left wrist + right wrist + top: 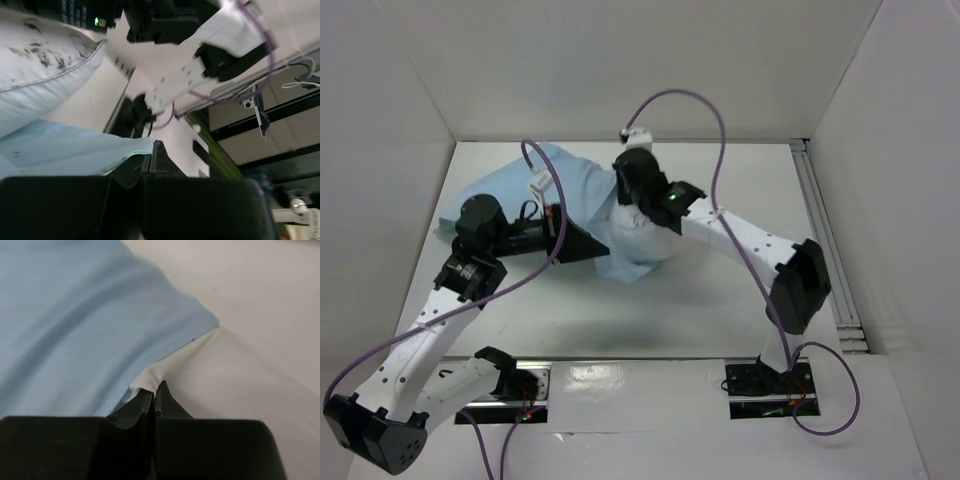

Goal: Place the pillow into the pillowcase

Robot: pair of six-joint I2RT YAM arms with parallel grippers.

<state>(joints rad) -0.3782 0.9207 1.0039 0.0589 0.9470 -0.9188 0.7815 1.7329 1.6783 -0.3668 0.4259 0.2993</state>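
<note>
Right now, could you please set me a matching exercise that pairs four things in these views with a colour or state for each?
Things:
1. pillow
2. pillowcase
3. cable
4. left jaws

Colour or state:
A. purple
B. closed on the edge of the pillowcase
C. white
D. light blue

Pairs: 1-C, 2-D, 3-A, 4-B

The far left of the table point(720, 300) is blocked by the pillowcase point(575, 175) and pillow point(632, 252); passage is left along the right side.
</note>
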